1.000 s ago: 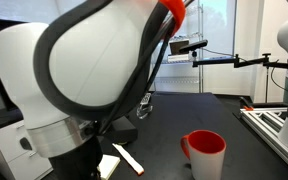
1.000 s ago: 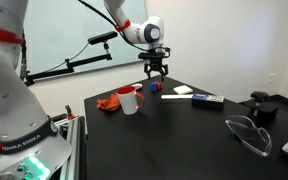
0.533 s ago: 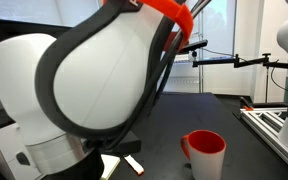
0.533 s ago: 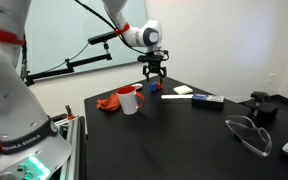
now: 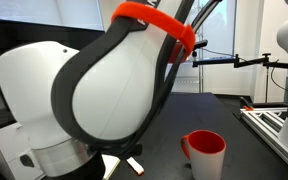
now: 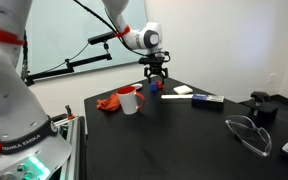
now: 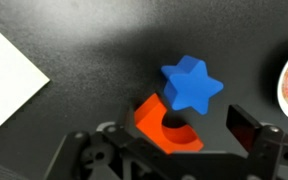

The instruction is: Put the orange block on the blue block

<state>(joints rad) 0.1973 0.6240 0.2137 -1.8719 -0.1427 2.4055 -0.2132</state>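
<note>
orange block (image 7: 147, 118) | bright orange, arch-shaped cutout | just beside star-shaped blue block (image 7: 192, 85)

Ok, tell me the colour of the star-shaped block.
The star-shaped block is blue, clearest in the wrist view.

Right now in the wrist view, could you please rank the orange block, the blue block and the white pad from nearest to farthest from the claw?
1. orange block: bottom centre, inside the open claw.
2. blue block: just beyond the orange one, slightly to the right.
3. white pad: off at the far left edge.
</note>
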